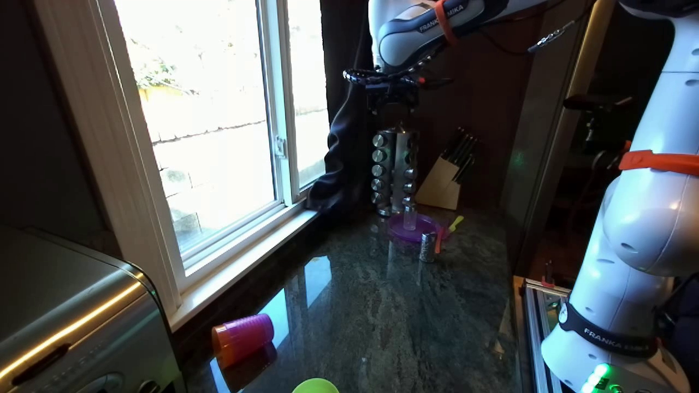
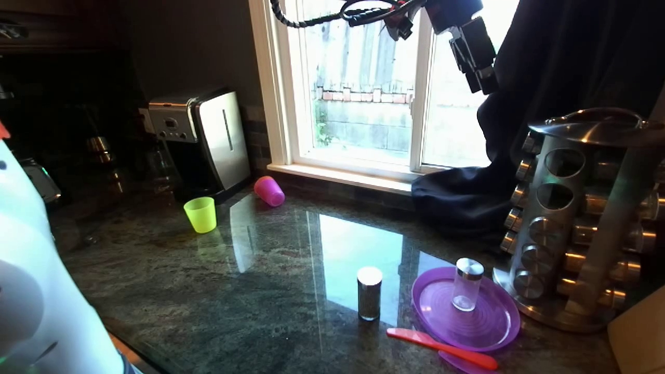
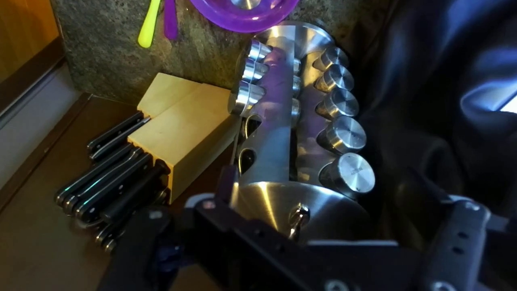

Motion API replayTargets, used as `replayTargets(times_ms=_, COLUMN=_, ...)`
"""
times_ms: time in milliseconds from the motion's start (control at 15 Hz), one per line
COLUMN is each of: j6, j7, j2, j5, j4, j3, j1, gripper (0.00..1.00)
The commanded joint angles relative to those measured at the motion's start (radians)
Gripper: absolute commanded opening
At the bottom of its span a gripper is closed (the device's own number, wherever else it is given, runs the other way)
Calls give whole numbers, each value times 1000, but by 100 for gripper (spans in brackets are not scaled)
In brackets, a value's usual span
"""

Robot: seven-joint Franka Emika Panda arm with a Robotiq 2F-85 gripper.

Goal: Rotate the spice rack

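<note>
1. So, the spice rack (image 2: 613, 228) stands upright on the counter (image 2: 286, 322), long axis vertical, at the right edge in an exterior view; its arched handle (image 2: 605, 109) runs left-to-right there.
2. Wrist view's got its top disc (image 3: 264, 198) at lower center, base (image 3: 313, 34) up top.
3. Gripper (image 1: 393, 109) is higher in the frame than the rack, upper center, jaws spread apart.
4. Brushed metal, round-holed panels (image 3: 276, 133), shiny caps (image 3: 350, 133) poking out.
5. Purple plate (image 2: 431, 306), lower right: clear jar (image 2: 466, 293) with a silver lid standing on it.
6. Pale wood knife block (image 3: 185, 125), left of center, is packed with black-handled knives (image 3: 117, 184).
</note>
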Motion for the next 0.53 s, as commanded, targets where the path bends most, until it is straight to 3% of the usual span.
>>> replayTargets(times_ms=0, j6=51, j7=-85, j2=43, j5=-4, j4=33, j3=-37, j1=-17, gripper=100)
replayTargets(times_ms=467, j6=92, j7=-232, j2=148, j5=68, j4=166, j3=-130, j1=-73, gripper=100)
